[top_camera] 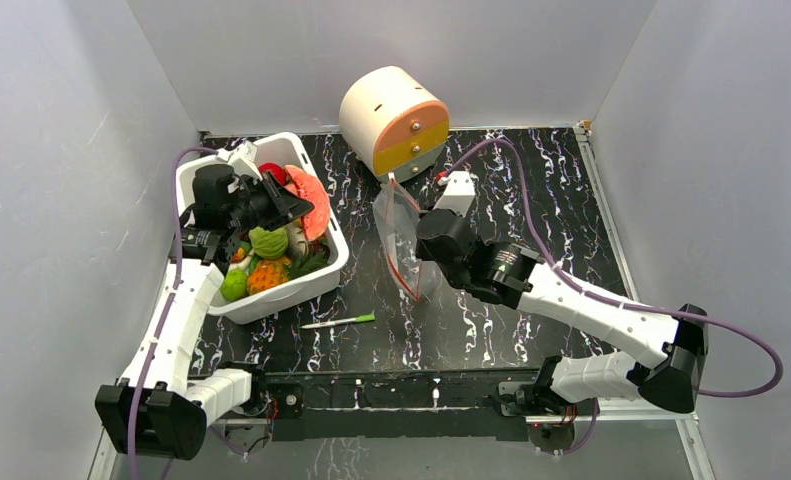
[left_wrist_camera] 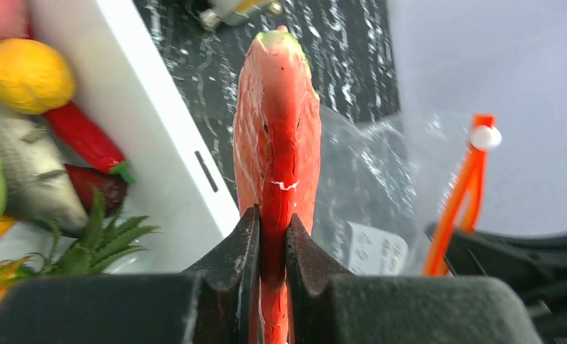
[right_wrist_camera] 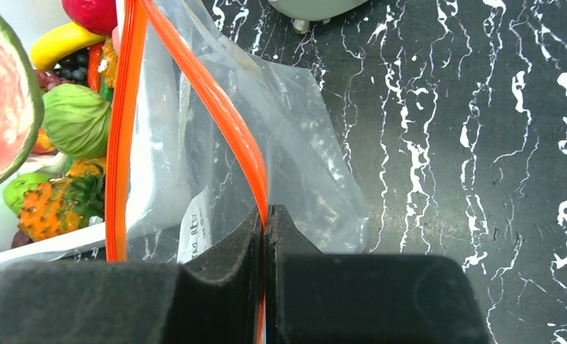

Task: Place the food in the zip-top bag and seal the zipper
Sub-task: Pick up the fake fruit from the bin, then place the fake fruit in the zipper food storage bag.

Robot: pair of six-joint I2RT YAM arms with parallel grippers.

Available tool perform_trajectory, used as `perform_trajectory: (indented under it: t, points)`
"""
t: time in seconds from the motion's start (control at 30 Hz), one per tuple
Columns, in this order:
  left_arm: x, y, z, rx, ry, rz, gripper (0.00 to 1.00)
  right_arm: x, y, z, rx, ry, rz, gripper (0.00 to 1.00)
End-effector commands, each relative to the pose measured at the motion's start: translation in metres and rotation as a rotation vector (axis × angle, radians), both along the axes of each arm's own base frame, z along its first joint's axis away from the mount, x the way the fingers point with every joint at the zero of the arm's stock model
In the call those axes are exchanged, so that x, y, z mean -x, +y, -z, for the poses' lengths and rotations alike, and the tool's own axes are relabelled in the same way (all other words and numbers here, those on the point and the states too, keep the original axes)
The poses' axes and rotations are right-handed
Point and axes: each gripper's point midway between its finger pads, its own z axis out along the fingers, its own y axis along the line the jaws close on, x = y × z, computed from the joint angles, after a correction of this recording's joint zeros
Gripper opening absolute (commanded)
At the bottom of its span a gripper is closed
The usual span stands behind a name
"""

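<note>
My left gripper [left_wrist_camera: 273,226] is shut on a red watermelon slice [left_wrist_camera: 277,136], held edge-on over the right rim of the white bin [top_camera: 316,280]; the slice [top_camera: 311,200] shows above the bin from the top view. More food lies in the bin: a lemon [left_wrist_camera: 26,75], a red chilli [left_wrist_camera: 87,140], a green piece [top_camera: 268,242], a pineapple [right_wrist_camera: 54,204]. The zip-top bag [top_camera: 401,235] stands in the middle with its mouth open. My right gripper [right_wrist_camera: 264,215] is shut on one side of its orange zipper [right_wrist_camera: 216,107], the other side [right_wrist_camera: 126,107] hanging apart.
A round cream and orange container [top_camera: 396,120] sits at the back centre. A thin white-and-green stick [top_camera: 339,321] lies on the dark marbled table [top_camera: 531,190] in front of the bin. Grey walls close in the left, back and right.
</note>
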Motion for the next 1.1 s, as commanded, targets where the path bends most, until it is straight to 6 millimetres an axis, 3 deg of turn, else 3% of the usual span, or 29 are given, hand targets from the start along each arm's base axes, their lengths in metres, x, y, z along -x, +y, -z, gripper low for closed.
perform_trajectory:
  t: [0.0,0.17,0.6,1.07]
  points:
    - [0.029,-0.028,-0.042,0.101,-0.080,0.208,0.00,-0.019,0.000,-0.034,-0.007,-0.138,0.030,0.00]
    - [0.060,-0.050,-0.054,0.153,-0.077,0.388,0.00,-0.039,-0.017,-0.040,0.191,-0.240,-0.009,0.00]
    - [0.136,-0.116,-0.055,0.289,-0.035,0.758,0.00,-0.055,-0.001,-0.037,0.333,-0.321,-0.183,0.00]
    - [0.125,-0.133,-0.020,0.282,0.070,0.801,0.00,-0.031,0.027,-0.058,0.205,-0.432,-0.390,0.00]
